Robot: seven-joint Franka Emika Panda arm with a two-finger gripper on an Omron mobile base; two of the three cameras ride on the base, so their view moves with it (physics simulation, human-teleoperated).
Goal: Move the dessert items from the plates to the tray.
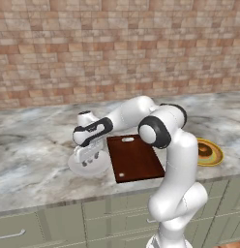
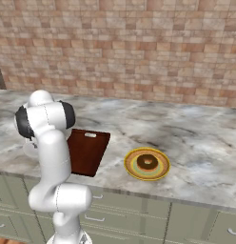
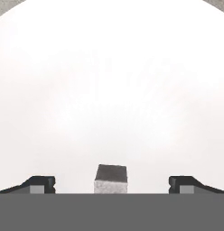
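Fingertips (image 3: 39, 182) stand wide apart in the hand view, one to each side of the white cube (image 3: 111, 179), clasping nothing; the morsel lies between them and clear of both, which suits a straight closing pinch. The gripper (image 1: 88, 156) points down over the white plate (image 1: 78, 167), so low that the plate's pale face spreads across the hand view, and I judge this to be the last stage of the reach for the cube, though how near the tips are to the plate is hard to tell from so close a picture. That plate lies near the counter's front edge, just beside the left long edge of the tray (image 1: 134, 157), so the carry to come is short. The tray is a dark reddish-brown board lying with its pale slot toward the brick wall and one short edge toward the counter's front. Neither dessert is on it yet. Beyond its right edge, a little apart, lies the yellow-rimmed plate (image 2: 131, 170), near the front edge too, with the doughnut (image 2: 147, 162) resting at its greenish centre, untouched.
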